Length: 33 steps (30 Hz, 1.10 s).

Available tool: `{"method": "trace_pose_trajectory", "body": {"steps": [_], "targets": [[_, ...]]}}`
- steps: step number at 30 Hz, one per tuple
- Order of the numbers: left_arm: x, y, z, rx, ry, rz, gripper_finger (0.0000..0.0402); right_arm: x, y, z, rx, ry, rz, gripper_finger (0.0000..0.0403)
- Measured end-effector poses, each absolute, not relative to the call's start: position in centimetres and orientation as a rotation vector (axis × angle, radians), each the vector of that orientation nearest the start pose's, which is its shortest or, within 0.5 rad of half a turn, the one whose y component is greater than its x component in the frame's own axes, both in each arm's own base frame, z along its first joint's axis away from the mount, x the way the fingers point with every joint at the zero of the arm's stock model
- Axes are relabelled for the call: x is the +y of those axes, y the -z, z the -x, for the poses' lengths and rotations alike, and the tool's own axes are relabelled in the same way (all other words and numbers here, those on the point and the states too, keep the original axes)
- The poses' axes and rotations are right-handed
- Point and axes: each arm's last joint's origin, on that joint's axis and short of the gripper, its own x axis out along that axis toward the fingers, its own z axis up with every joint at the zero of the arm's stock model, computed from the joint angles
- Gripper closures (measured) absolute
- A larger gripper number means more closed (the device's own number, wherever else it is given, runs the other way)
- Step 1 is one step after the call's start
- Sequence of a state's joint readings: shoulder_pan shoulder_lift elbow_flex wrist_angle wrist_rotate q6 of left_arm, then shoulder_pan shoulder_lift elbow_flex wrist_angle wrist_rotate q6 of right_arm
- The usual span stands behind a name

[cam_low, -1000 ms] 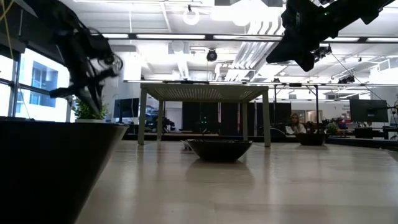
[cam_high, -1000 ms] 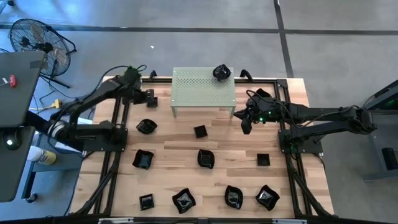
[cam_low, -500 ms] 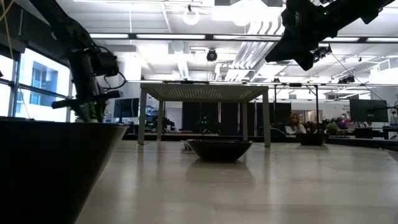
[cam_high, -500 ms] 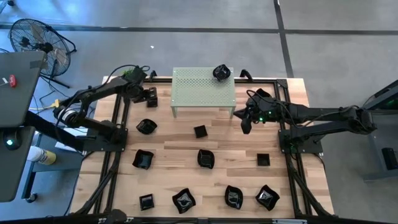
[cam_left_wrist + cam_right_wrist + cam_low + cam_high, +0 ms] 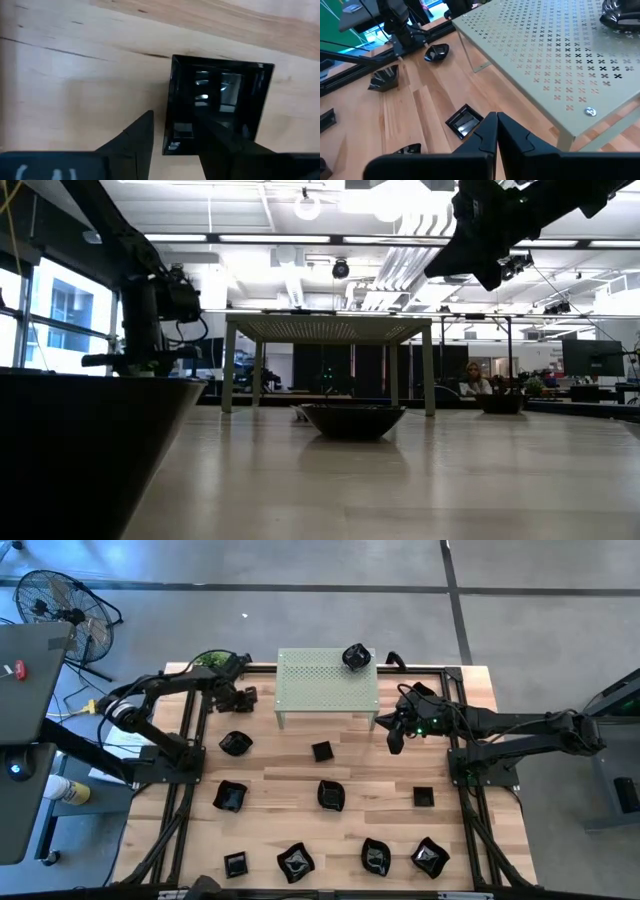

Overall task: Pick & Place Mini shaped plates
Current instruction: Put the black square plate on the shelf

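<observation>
Several mini shaped plates, glossy black, lie on the wooden table [image 5: 280,775], such as a rounded one [image 5: 236,744] and a square one [image 5: 321,751]. Another plate [image 5: 354,656] sits on the pale green perforated stand [image 5: 327,683]. My left gripper [image 5: 245,695] is at the back left, pointing down and open. In the left wrist view its fingers [image 5: 135,140] straddle one wall of a square plate [image 5: 227,92] that lies flat on the wood. My right gripper [image 5: 395,740] hangs shut and empty just right of the stand, with a square plate [image 5: 464,121] below it.
Black frame rails run along both sides of the table. In the low view a plate [image 5: 352,420] lies mid-table before the stand [image 5: 330,330], and a large dark plate rim [image 5: 80,450] fills the near left. A fan [image 5: 55,600] stands off the table's back left.
My left gripper's fingers have spread apart, and the left arm has lowered so that the gripper now points almost straight down at the square plate. The right arm has stayed put.
</observation>
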<state>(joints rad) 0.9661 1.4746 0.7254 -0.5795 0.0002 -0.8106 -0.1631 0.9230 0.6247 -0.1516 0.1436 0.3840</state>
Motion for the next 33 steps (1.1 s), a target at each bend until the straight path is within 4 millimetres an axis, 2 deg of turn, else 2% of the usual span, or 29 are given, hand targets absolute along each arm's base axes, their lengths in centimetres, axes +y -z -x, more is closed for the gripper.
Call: {"method": "trace_pose_trajectory", "body": {"steps": [5, 12, 16, 19, 22, 29, 31, 33], "targets": [[19.6, -15.0, -13.6, 0.853, -1.3, 1.287, 0.0292, -3.6, -25.7, -19.6, 0.389, 0.381, -0.38, 0.04], [19.5, -15.1, -13.6, 0.862, -1.253, 1.283, 0.039, -3.7, -25.7, -19.6, 0.388, 0.388, -0.378, 0.0397], [19.3, -16.8, -13.4, 0.826, -1.24, 1.265, 0.0386, -3.7, -25.7, -19.6, 0.388, 0.388, -0.378, 0.0397], [19.1, -19.7, -13.3, 0.785, -1.211, 1.21, 0.0395, -3.7, -25.7, -19.6, 0.387, 0.389, -0.384, 0.0397], [18.5, -23.7, -12.9, 0.724, -1.159, 1.161, 0.0397, -3.7, -25.7, -19.6, 0.386, 0.39, -0.387, 0.0401], [17.5, -32.9, -12.9, 0.425, -0.948, 1.11, 0.0399, -3.7, -25.7, -19.6, 0.384, 0.392, -0.396, 0.04], [17.9, -34.7, -13.5, 0.36, -0.901, 1.076, 0.0399, -3.6, -25.7, -19.6, 0.385, 0.391, -0.396, 0.0401], [18.5, -35.7, -14.9, 0.313, -0.859, 1.05, 0.0399, -3.7, -25.7, -19.6, 0.385, 0.392, -0.396, 0.04]]}}
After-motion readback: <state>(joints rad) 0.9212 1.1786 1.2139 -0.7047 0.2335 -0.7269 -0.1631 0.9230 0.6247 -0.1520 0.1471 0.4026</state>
